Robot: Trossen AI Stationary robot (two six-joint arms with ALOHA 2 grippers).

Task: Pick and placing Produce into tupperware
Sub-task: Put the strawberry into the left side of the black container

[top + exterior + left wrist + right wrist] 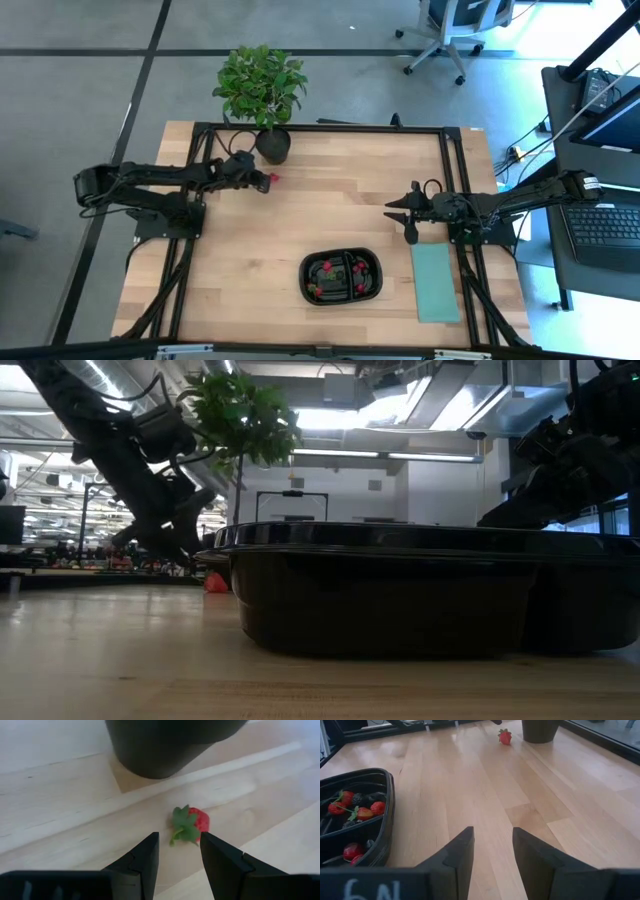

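A red strawberry with a green leafy cap [192, 824] lies on the wooden table next to the plant pot; it also shows in the high view [274, 178] and the right wrist view [505, 737]. My left gripper [179, 845] is open, low over the table, with the strawberry just beyond its fingertips. The black two-compartment container [342, 277] stands near the table's front edge with several red berries inside [355, 812]. My right gripper [400, 221] is open and empty, to the right of the table's middle, beyond the container's far right corner.
A dark pot [272, 145] with a leafy green plant stands at the table's far edge, right beside the strawberry. A flat pale teal rectangle [435, 282] lies to the right of the container. Bare wood lies between the strawberry and the container.
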